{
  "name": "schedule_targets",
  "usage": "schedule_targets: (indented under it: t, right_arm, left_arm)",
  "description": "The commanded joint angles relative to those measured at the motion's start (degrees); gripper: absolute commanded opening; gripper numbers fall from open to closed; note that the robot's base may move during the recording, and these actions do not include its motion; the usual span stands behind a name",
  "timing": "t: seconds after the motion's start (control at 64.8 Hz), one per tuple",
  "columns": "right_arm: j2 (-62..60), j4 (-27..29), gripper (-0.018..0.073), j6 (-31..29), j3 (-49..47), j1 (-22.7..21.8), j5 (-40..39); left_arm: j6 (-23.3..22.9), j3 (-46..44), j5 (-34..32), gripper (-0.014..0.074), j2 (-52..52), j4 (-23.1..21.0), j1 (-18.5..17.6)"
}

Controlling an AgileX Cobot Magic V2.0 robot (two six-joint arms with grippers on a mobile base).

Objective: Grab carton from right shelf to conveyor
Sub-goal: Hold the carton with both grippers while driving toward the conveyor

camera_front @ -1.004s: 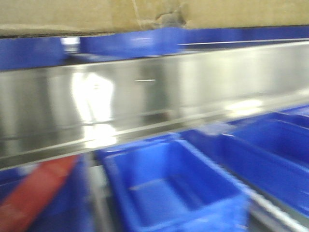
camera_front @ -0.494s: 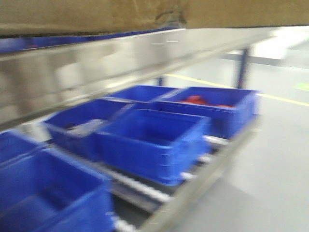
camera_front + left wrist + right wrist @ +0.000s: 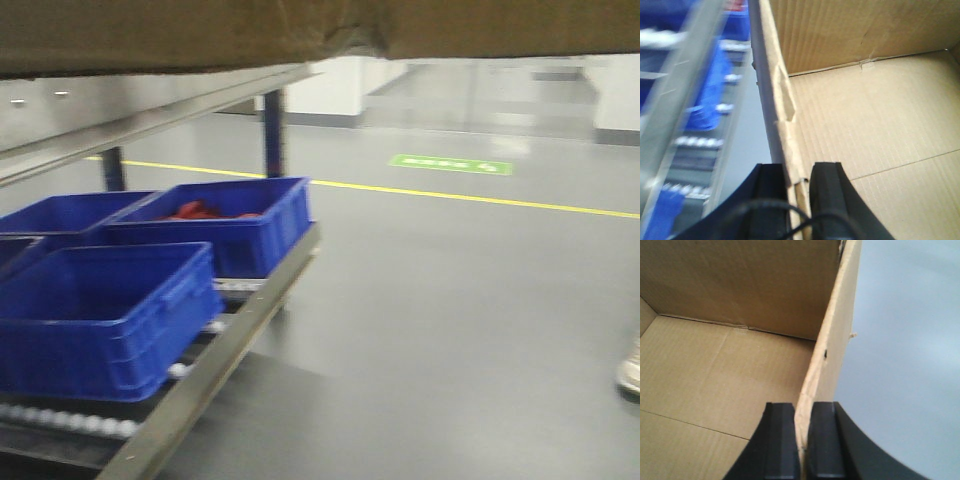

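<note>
- The carton (image 3: 880,115) hangs in the air between the two arms, open side up, off the shelf (image 3: 140,125) and just beside its right end; its bottom edge with the torn notch (image 3: 355,35) spans the top of the front view
- The left end effector (image 3: 799,180) is closed narrow on the carton's left wall, one finger outside and one inside; the right end effector (image 3: 802,415) pinches the right wall the same way; gripping opposite walls likely keeps the wide, empty box level and stops it swinging
- It is probably held high so that its base clears the steel rail and the blue bins (image 3: 100,310) on the roller tracks
- A second ago the shiny rail filled the front view at close range; half a second ago it had slid left, with floor showing on the right; now the shelf sits at the left and open grey floor (image 3: 450,300) with a yellow line (image 3: 450,195) takes the rest, so the view has turned away from the shelf; the carton's edge has kept its place at the top
- The conveyor is not in view; the carry looks about midway
</note>
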Motion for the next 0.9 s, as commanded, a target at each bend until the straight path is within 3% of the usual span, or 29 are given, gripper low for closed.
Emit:
schedule_targets:
  t: [0.0, 0.88]
  right_arm:
    - [-0.64, -2.51, -0.0068, -0.74, -0.1, -0.31, -2.74]
    - [-0.64, -2.51, -0.0068, -0.74, -0.1, -0.31, -2.74]
  left_arm:
    - [0.47, -0.3, -0.94, -0.0006, -1.04, -0.55, -0.32]
    - [0.47, -0.3, -0.94, -0.0006, -1.04, -0.55, -0.32]
